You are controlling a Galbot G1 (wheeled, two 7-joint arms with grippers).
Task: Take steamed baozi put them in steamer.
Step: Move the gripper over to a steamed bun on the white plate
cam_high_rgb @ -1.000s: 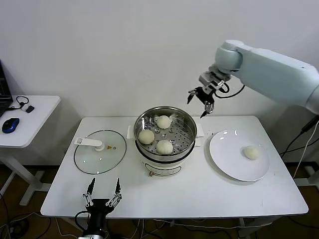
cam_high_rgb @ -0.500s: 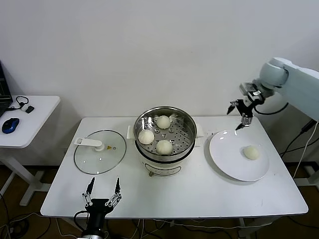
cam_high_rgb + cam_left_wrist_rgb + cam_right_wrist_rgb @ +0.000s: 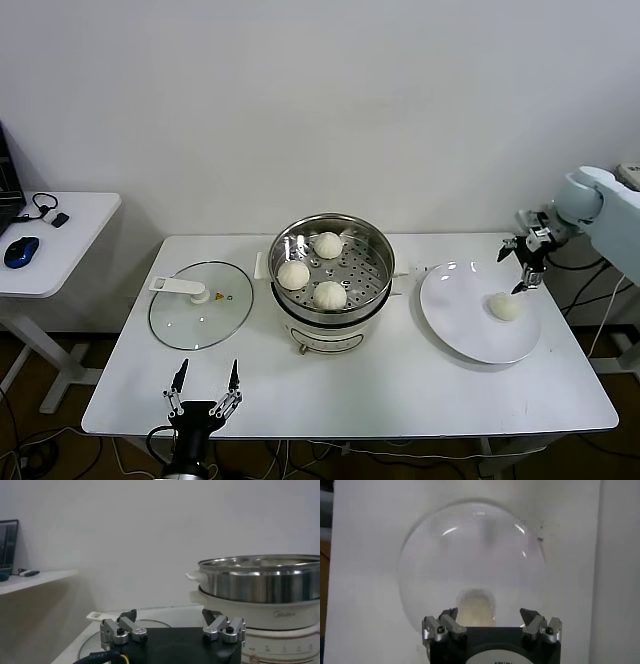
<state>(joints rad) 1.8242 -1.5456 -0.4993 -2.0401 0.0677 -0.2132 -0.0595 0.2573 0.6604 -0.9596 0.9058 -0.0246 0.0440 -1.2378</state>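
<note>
The steamer (image 3: 372, 252) stands mid-table on its white pot base and holds three baozi: one at the back (image 3: 328, 244), one at the left (image 3: 293, 274), one at the front (image 3: 330, 294). A fourth baozi (image 3: 504, 307) lies on the white plate (image 3: 455, 305) at the right; it also shows in the right wrist view (image 3: 476, 604). My right gripper (image 3: 526, 262) is open and empty, hovering just above and behind that baozi. My left gripper (image 3: 205, 387) is open and empty, parked at the table's front left edge. The steamer also shows in the left wrist view (image 3: 265, 579).
A flat glass lid (image 3: 200, 304) with a white handle lies left of the steamer. A small side table (image 3: 55, 245) with a blue mouse stands at the far left. A white wall runs behind the table.
My right gripper has swung from above the steamer's right rim out to the right and down, over the plate and close to the last baozi. The left arm has not moved.
</note>
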